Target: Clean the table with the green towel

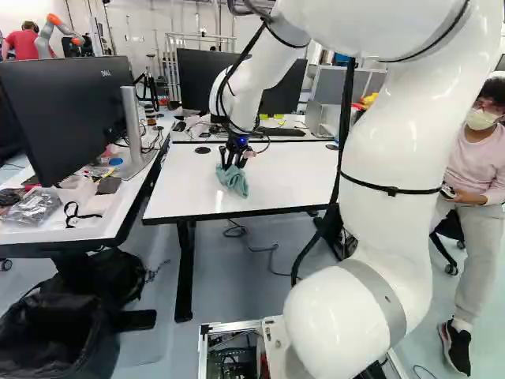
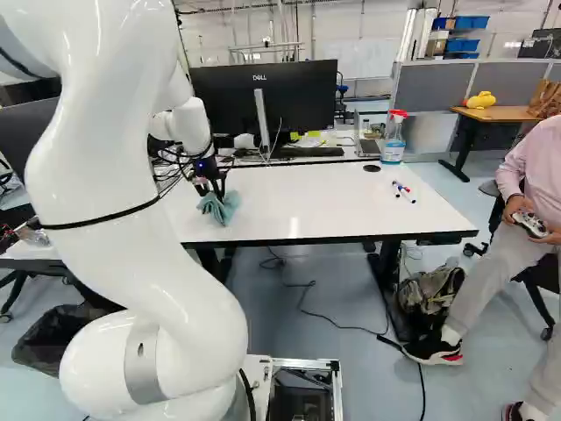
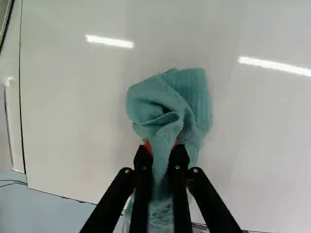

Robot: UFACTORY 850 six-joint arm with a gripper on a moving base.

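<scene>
Bunching inside claw point(image 1: 230, 166), green towel point(image 3: 167, 104)

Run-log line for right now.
pincer: shut on green towel | towel: bunched, over white table | spray bottle: upright, far edge | markers: lying on table

Gripper point(image 1: 232, 162) w/ green towel point(image 1: 235, 181), white tbl point(image 1: 284, 178), monitor point(image 1: 67, 110) on adj. desk point(image 1: 47, 235)
</scene>
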